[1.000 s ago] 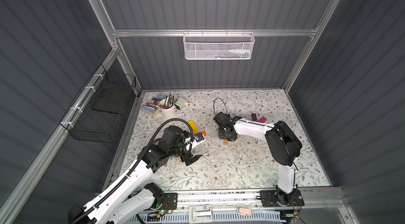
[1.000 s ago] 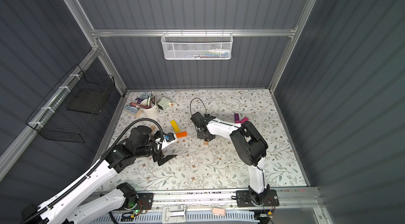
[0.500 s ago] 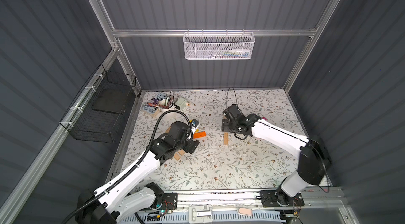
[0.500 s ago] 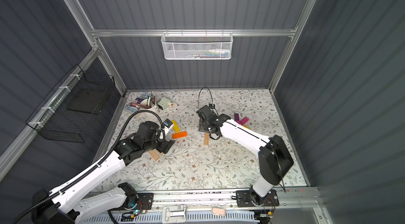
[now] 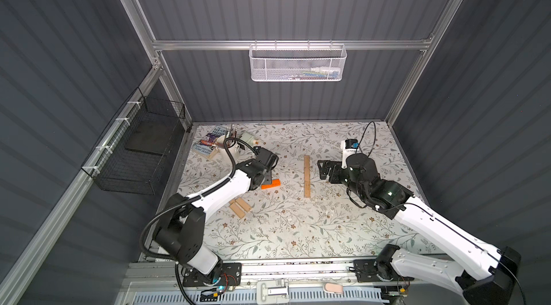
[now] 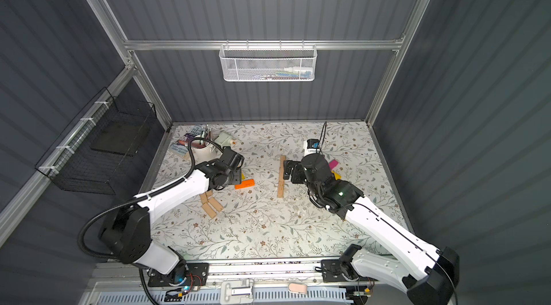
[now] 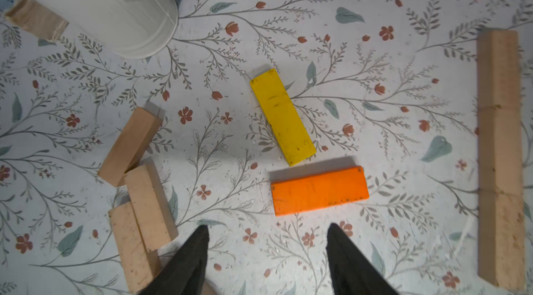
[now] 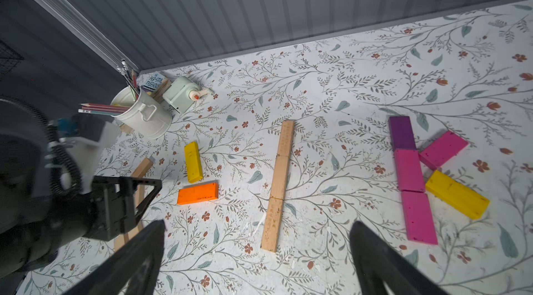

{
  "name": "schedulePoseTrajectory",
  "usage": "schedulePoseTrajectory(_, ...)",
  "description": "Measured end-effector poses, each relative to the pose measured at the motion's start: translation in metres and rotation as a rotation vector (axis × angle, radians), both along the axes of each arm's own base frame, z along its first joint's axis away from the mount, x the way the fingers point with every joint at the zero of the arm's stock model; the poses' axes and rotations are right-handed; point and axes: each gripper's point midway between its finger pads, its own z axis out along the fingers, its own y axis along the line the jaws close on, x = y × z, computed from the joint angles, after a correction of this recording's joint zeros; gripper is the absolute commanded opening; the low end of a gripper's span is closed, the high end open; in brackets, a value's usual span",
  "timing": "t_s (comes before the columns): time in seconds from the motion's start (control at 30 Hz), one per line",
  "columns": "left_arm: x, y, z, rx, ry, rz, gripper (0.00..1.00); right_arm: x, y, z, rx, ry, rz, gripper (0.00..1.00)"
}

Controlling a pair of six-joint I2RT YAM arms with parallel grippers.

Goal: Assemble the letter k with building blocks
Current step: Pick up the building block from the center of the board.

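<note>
Right wrist view: the right gripper (image 8: 258,224) hangs above the floral table (image 8: 360,77) with its fingers spread wide and nothing between them. Ahead of the gap lies the tan row (image 8: 278,184): three natural planks laid flat, end to end, in one straight line. On one side of it, a purple plank (image 8: 401,132) and two pink planks (image 8: 409,170) form another end-to-end line. A third pink plank (image 8: 443,149) and a yellow plank (image 8: 457,194) angle away from that line, each meeting it near its middle. On the opposite side of the tan row lie an orange plank (image 8: 197,193) and a second yellow plank (image 8: 193,161), narrowly apart.

Left wrist view: the left gripper (image 7: 268,226) has its fingers parted and holds nothing. The orange plank lies just beyond the fingertips. Four loose tan planks (image 7: 144,204) lie in a cluster beside one fingertip. A white cup (image 7: 115,8) stands farther off.

In both top views, the right gripper sits just beside the tan row, and the orange plank shows next to the left arm's wrist.
</note>
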Motion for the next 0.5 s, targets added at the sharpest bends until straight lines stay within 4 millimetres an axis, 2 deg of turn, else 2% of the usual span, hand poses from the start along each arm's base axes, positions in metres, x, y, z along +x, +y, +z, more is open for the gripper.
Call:
schedulePoseTrajectory(0.13,0.019,-0.004,-0.022,0.007,0.047,0.05,0.64,0.0,0.003,0.0,-0.004,-0.008,0.019,0.99)
schedulePoseTrajectory(0.37,0.033,0.009,-0.066,-0.002,0.15,0.098,0.61,-0.001,0.005,-0.005,-0.035,0.002,0.044,0.99)
schedulePoseTrajectory(0.5,0.048,0.006,-0.067,-0.046,0.142,0.094,0.6,-0.002,0.005,-0.007,-0.047,0.004,0.053,0.99)
